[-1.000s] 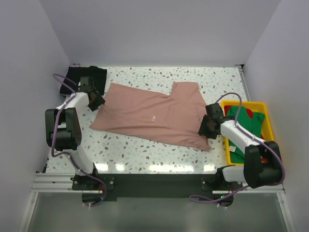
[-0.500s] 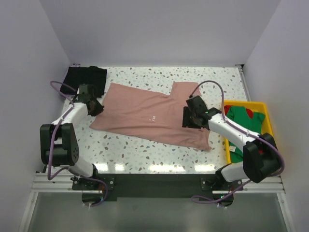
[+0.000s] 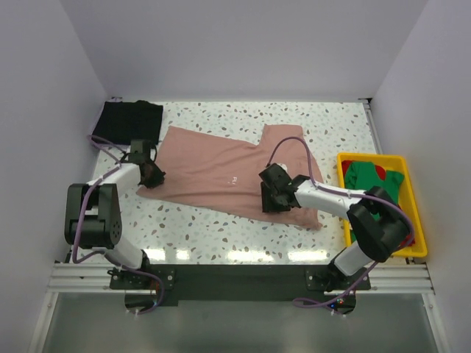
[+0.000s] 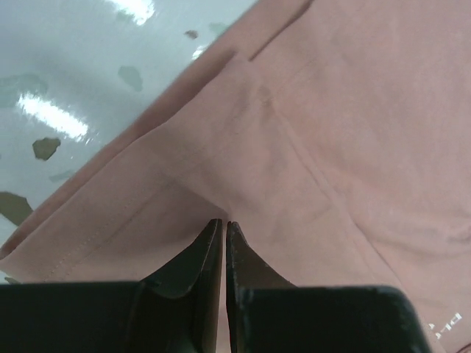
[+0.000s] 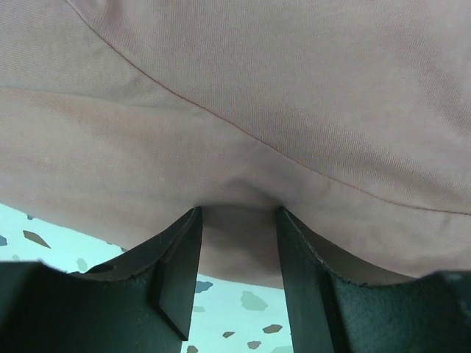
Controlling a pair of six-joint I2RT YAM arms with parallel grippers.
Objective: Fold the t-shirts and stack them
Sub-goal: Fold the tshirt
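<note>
The dusty-pink t-shirt (image 3: 221, 165) lies spread out across the middle of the speckled table. My left gripper (image 3: 153, 175) is at its left edge, and in the left wrist view (image 4: 221, 224) its jaws are pressed together on a puckered fold of the pink cloth (image 4: 353, 110). My right gripper (image 3: 266, 198) is at the shirt's near hem, right of the middle. In the right wrist view (image 5: 237, 213) it is open, with the pink cloth (image 5: 257, 88) bunched against and between its fingers. A folded black t-shirt (image 3: 131, 118) lies at the back left.
A yellow plastic bin (image 3: 372, 157) stands at the right edge and holds a green shirt (image 3: 368, 180) and a bit of a red one (image 3: 380, 170). White walls close in the table at the back and on both sides. Bare tabletop (image 3: 221, 228) shows in front of the pink shirt.
My right gripper has swung left from beside the bin, across the shirt, to its near hem. My left gripper has moved nearer and right, from beside the black shirt onto the pink shirt's left edge.
</note>
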